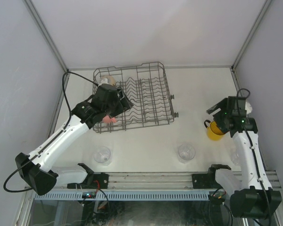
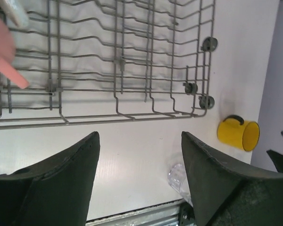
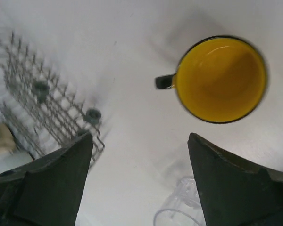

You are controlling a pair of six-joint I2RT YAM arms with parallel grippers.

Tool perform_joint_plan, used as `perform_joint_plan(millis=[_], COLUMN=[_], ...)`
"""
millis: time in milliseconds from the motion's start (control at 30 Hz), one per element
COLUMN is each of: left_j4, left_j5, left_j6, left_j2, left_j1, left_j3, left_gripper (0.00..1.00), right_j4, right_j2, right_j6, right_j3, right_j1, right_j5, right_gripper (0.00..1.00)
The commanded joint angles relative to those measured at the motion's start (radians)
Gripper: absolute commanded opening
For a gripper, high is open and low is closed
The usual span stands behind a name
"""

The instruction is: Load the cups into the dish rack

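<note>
Along the near edge of the surface (image 1: 146, 143), one clear tumbler (image 1: 103, 154) towards the left, a second tumbler (image 1: 186, 152) towards the right. Reaches from the near-left corner with the left arm (image 1: 61, 136) to the dish rack (image 1: 168, 94), with left fingers (image 2: 61, 183) spread wide, gripping nothing. Inside the rack's near-left corner, a pink cup (image 1: 108, 120); at its far-left corner, a pale cup (image 1: 108, 80). By the right edge, right arm (image 1: 249, 150) upright, with right fingers (image 3: 231, 188) wide apart and empty above the yellow mug (image 3: 220, 79) on the surface.
</note>
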State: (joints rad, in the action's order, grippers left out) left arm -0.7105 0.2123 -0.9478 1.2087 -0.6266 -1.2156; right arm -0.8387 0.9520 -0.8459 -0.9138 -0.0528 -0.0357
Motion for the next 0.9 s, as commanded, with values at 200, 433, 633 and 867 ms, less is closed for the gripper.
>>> perform_joint_plan(millis=[200,433,633,867], left_j4=[0.027,0.022,0.002,0.000], left_j5=[-0.187,-0.226,-0.250,-0.274], left_j6=[0.184,0.217,0.233,0.240], left_j2=[0.085,0.122,0.133,0.145], left_j1=[-0.004,0.000,0.034,0.064], left_j3=[-0.171,-0.205,-0.227,-0.231], left_gripper=[0.74,0.73,0.73,0.73], right_j4=[-0.164,-0.122,-0.081,-0.013], right_j2=[0.146,0.221,0.324,0.420], right_j6=[-0.318,-0.378,-0.417,-0.419], right_j3=[-0.108,-0.119,-0.120,-0.120], right_j1=[-0.213,-0.287,-0.303,-0.318], right_j5=[-0.024,0.021,0.064,0.069], right_gripper=[0.83,0.80,0.76,0.71])
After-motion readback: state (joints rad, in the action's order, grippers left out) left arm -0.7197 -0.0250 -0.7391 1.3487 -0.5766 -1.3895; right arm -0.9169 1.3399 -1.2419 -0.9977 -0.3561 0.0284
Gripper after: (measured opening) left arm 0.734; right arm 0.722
